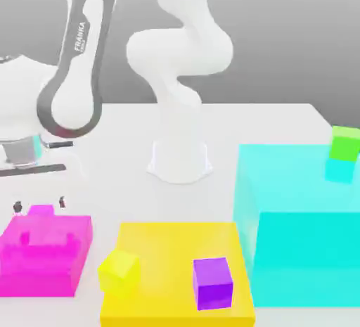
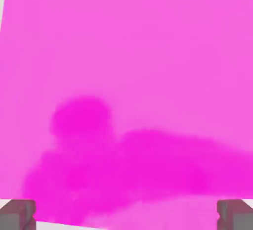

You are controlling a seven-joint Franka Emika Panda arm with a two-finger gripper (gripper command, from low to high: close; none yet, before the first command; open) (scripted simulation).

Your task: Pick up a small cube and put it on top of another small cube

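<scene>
The small cube [image 1: 41, 212], tiny and bright magenta, sits on the flat magenta slab [image 1: 46, 259] at the exterior view's left. My gripper [image 1: 39, 205] is lowered over it, open, with one dark fingertip on each side of the cube and not touching it. In the hand view the two fingertips [image 2: 18, 215] stand far apart over the slab's magenta surface [image 2: 123, 51], so the gripper [image 2: 126, 216] is wide open. The other small cube [image 1: 212, 283], plain purple, rests on the yellow slab [image 1: 176, 248], near its front right corner.
A small yellow cube [image 1: 118, 271] sits at the yellow slab's left edge. A tall cyan block [image 1: 302, 248] stands at the exterior view's right with a green cube [image 1: 344, 143] on its far corner. The arm's white base [image 1: 180, 157] rises behind the slabs.
</scene>
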